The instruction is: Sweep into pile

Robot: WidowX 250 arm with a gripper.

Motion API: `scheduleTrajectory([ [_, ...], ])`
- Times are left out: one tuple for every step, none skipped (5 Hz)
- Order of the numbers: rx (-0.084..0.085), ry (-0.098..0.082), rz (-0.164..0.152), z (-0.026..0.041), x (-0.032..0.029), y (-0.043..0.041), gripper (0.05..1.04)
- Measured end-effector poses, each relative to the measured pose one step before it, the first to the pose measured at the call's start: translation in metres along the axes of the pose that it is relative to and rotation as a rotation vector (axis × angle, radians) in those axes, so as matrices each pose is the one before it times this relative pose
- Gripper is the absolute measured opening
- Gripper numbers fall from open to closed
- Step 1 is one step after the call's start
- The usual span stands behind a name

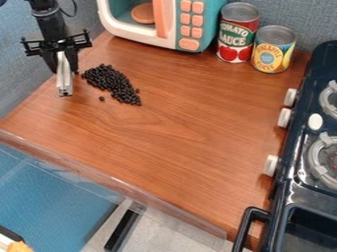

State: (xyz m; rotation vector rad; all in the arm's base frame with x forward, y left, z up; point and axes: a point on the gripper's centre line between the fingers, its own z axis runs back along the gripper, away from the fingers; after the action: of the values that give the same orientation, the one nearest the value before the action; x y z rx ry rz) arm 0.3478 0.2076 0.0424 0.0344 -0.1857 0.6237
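My black gripper (64,70) hangs at the upper left of the wooden surface (191,123), shut on a pale, narrow bar-like tool (64,81) that points down between its fingers. Just right of the tool, many small black beans (111,81) form an elongated patch slanting down to the right. The patch is dense, with a few beans loose at its edges. One lone bean (101,98) lies below it, apart from the rest.
A toy microwave (185,22) stands at the back, with a red can (237,37) and a yellow can (273,51) to its right. A dark toy stove (296,170) lines the right side. A clear ledge (125,184) borders the front.
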Motion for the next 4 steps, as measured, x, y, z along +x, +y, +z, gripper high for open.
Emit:
scheduleTrajectory([
  [-0.0058,0.0063,-0.0785,0.00399,0.00302,-0.00068,0.378],
  [-0.004,-0.0264,-0.0752,0.00008,0.00416,0.00096,0.379],
  [0.0001,-0.0192,-0.0761,-0.00008,0.0026,0.00804,0.378],
  [-0.0043,-0.0144,-0.0424,-0.01082,0.00061,0.007,0.378],
])
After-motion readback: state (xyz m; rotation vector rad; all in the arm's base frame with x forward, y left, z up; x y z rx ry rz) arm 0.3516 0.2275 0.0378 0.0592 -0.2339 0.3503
